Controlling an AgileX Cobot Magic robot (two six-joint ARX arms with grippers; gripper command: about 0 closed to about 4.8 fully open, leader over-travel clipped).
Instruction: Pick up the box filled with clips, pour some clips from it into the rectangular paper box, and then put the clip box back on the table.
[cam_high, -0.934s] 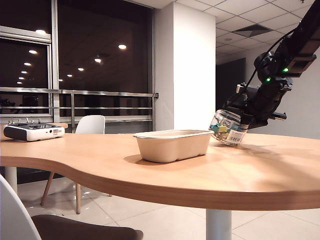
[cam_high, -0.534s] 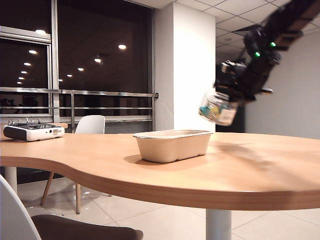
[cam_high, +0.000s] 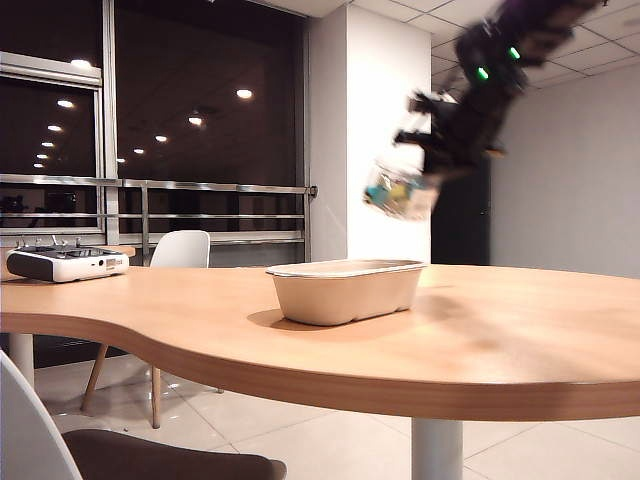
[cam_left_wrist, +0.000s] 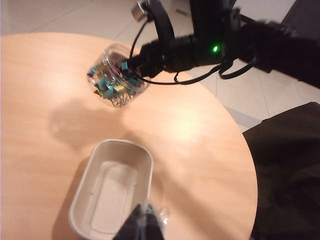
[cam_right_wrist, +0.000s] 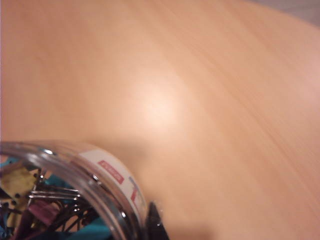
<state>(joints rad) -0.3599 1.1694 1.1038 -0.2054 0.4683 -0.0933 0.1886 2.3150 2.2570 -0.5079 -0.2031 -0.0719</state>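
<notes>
The box filled with clips (cam_high: 400, 192) is a clear jar, blurred, hanging tilted in the air above the right end of the rectangular paper box (cam_high: 345, 290). My right gripper (cam_high: 428, 162) is shut on it from the upper right. Blue, teal and yellow clips (cam_left_wrist: 111, 86) show inside the jar (cam_left_wrist: 117, 82). The beige paper box (cam_left_wrist: 112, 187) looks empty. In the right wrist view the jar (cam_right_wrist: 65, 190) fills one corner, with one dark fingertip (cam_right_wrist: 153, 224) against its labelled wall. My left gripper (cam_left_wrist: 144, 225) hovers shut over the paper box's near rim, holding nothing.
The light wood table (cam_high: 500, 330) has a curved front edge. A white-grey controller (cam_high: 65, 263) lies at its far left end. A white chair (cam_high: 182, 248) stands behind the table, and another chair's back (cam_high: 25, 430) is close at the front left.
The right gripper has lifted the jar off the table at the right and carried it up and leftward, to above the paper box's right end. The left gripper has stayed still.
</notes>
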